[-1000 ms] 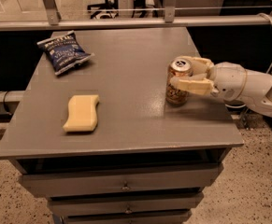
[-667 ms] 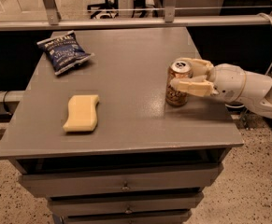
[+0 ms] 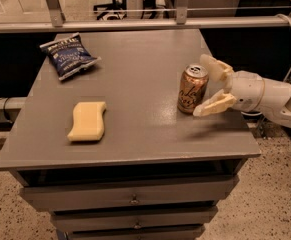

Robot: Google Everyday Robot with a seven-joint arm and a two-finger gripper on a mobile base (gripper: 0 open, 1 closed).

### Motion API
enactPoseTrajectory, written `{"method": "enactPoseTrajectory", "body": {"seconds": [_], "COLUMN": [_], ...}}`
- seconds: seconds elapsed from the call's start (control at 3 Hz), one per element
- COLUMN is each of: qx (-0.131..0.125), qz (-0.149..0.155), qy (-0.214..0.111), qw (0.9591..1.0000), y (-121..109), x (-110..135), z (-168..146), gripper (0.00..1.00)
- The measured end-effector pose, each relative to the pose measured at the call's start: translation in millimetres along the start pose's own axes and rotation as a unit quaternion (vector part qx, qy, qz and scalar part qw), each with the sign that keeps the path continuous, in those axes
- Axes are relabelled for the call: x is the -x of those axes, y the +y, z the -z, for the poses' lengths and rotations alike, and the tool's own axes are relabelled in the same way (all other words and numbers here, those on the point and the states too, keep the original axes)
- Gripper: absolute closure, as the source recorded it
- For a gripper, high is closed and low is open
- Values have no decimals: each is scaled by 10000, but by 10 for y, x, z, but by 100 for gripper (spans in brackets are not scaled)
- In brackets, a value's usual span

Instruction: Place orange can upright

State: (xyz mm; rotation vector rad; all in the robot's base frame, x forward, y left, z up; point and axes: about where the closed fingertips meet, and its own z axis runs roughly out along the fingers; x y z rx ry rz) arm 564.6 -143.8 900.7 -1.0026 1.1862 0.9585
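Observation:
The orange can stands upright on the grey table, right of centre, silver top and pull tab facing up. My gripper reaches in from the right on a white arm. Its two pale fingers are spread open just right of the can, one finger behind the can's top and the other near its base. The fingers stand apart from the can and hold nothing.
A yellow sponge lies at the table's front left. A dark blue chip bag lies at the back left. A metal rail runs behind the table. Drawers sit below the tabletop.
The gripper was shut around the upright can before. Now its fingers have opened and drawn back to the right, leaving the can standing on the table.

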Motion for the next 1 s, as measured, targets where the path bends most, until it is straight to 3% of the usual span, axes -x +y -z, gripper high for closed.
{"method": "enactPoseTrajectory", "body": {"seconds": [0.33, 0.67, 1.0], "qx": [-53, -237, -285], "qz": [211, 444, 496], "qy": [469, 1031, 1101], "qw": [9987, 9934, 9923], "y": [-45, -141, -169], "x": [100, 238, 269], "z": [266, 757, 853], "gripper": [0, 0, 0]}}
